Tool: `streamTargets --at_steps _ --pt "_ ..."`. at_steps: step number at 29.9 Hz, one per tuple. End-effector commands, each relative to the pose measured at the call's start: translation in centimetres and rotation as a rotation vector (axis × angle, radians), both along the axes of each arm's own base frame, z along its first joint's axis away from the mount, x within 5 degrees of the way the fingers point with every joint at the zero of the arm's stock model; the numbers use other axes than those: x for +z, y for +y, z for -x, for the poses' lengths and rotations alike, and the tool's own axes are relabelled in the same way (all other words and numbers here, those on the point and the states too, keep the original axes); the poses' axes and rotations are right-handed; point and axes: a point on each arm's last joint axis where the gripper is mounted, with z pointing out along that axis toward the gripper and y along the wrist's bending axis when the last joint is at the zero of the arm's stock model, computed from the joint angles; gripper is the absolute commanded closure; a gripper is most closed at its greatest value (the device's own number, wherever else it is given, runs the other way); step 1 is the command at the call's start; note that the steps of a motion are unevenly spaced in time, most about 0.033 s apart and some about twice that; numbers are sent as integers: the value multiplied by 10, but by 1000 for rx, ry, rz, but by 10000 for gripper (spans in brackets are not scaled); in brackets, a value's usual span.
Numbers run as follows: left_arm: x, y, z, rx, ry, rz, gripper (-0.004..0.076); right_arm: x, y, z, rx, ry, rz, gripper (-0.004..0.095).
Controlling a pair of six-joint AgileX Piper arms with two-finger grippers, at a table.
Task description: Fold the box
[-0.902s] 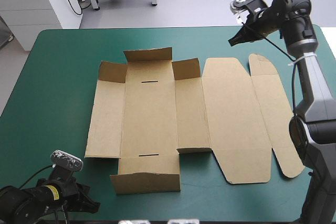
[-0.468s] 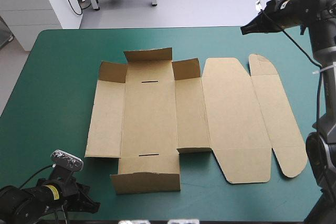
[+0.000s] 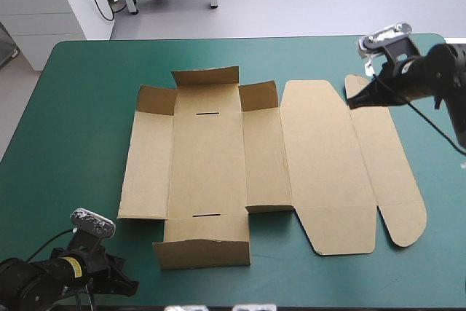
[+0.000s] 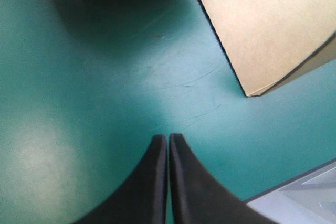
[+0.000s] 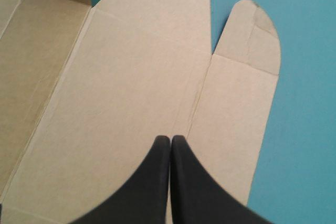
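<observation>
The flat brown cardboard box is spread across the middle of the desk, on the teal-green cover; short walls are raised on its left part, and the lid panels lie flat to the right; bare cover is left along every edge. The right black claw is clenched on nothing over the far right rounded flap; earlier it was raised just inside the far edge. The left black claw is clenched at the near left corner, unmoved, apart from the box.

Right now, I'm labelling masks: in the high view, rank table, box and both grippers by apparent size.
table, largest
box, second
left gripper and right gripper: both small and alike, at differing distances, so unranked
</observation>
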Motion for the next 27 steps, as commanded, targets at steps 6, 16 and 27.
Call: streamTargets --at_steps 6,16,27 --pt "8 -3 -4 2 -41 36 731 -17 3 96 60 -158 -111 922" --pt "8 -3 -4 2 -41 36 731 -49 -1 179 74 -274 -107 923" --pt "29 -2 -1 -6 -44 42 731 -71 -5 220 85 -350 -69 923"
